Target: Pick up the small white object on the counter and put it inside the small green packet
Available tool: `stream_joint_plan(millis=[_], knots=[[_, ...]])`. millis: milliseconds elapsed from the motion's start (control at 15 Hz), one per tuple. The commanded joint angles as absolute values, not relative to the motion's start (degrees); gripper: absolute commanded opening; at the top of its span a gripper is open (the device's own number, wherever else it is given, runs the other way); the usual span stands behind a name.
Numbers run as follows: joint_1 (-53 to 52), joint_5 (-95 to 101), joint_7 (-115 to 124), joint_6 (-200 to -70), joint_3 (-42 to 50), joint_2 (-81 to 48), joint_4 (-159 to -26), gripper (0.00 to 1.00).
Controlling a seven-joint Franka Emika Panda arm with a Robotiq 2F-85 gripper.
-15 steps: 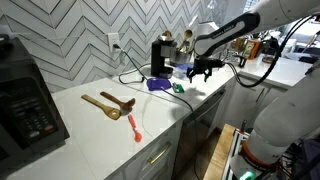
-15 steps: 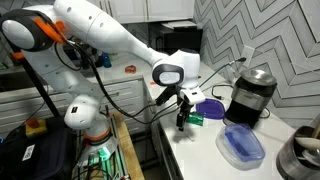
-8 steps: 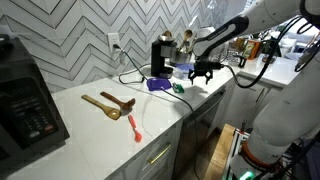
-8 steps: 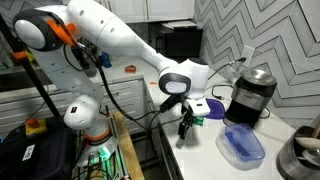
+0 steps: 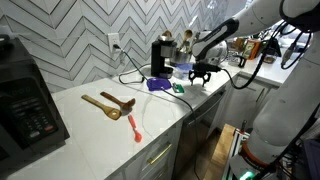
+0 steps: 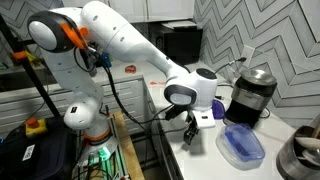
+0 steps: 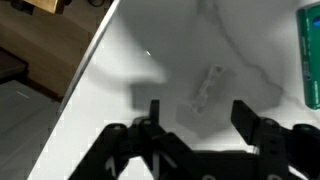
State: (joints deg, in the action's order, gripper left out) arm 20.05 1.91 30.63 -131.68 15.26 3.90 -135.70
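Observation:
The small white object (image 7: 207, 87) lies flat on the white counter (image 7: 180, 50), just ahead of and between my two open fingers in the wrist view. My gripper (image 7: 198, 115) is open and empty, pointing down close above the counter near its front edge; it also shows in both exterior views (image 5: 199, 73) (image 6: 190, 130). The small green packet (image 7: 309, 52) lies at the right edge of the wrist view and beside the gripper in an exterior view (image 5: 178, 88). In an exterior view the arm hides the packet.
A purple object (image 5: 157, 84) lies next to the green packet, and a blue-purple lidded container (image 6: 242, 146) sits farther along. A black coffee grinder (image 6: 246, 92) stands by the wall. Wooden utensils (image 5: 108, 105) and a red-orange utensil (image 5: 134, 127) lie mid-counter. The counter edge (image 7: 90, 62) is close.
The arm has swung along the counter and lowered; the gripper now sits closer to the surface, over the white object. The jaws have begun to close.

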Motion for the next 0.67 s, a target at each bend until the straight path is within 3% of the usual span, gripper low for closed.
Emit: stream_joint_plan(millis=[0, 200, 333, 400, 467, 533, 600], knots=[[19.7, -2.5, 27.2, -134.6, 16.7, 1.7, -134.9, 0.48], [19.5, -4.7, 25.0, -135.9, 16.9, 0.9, -134.8, 0.37], [19.4, -5.9, 23.7, -136.4, 16.8, 0.6, -134.8, 0.39], [19.4, -6.2, 23.3, -136.5, 16.8, 0.5, -134.7, 0.28], [19.3, -6.3, 22.8, -136.7, 16.8, 0.4, -134.7, 0.27], [19.3, -6.3, 22.6, -136.8, 16.7, 0.3, -134.7, 0.10], [19.3, -6.2, 22.5, -136.8, 16.8, 0.3, -134.7, 0.07]])
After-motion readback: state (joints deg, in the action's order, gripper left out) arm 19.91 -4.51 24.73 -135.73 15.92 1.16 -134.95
